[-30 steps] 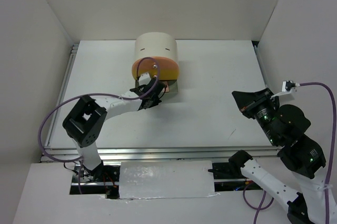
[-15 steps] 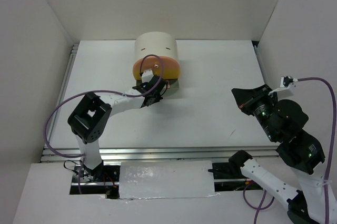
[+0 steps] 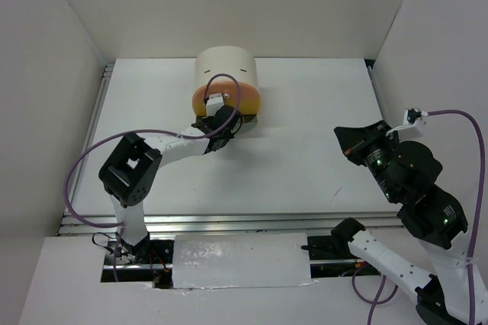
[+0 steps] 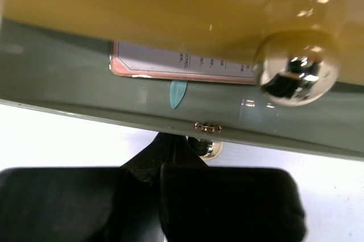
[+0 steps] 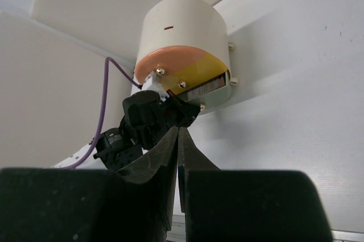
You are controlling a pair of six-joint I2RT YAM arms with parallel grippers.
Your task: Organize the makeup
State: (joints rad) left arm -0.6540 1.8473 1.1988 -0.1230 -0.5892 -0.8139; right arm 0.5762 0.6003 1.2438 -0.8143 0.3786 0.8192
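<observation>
While partly open, grey drawer (image 4: 57, 86) with pink palette (image 4: 170, 63) and teal stick (image 4: 178, 94) inside; both jaws closed, empty.

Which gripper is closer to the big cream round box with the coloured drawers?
Left. The left gripper is right at the front of the cream drum-shaped box; the right gripper hangs far off to its right.

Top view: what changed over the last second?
The left hand, shut, moved away from the arm bases toward the cream drum-shaped box. It pushed the box's grey drawer further in, so less of the drawer sticks out now. Nothing was taken hold of or let go. The right hand, shut, shifted only slightly. The box stayed where it was.
</observation>
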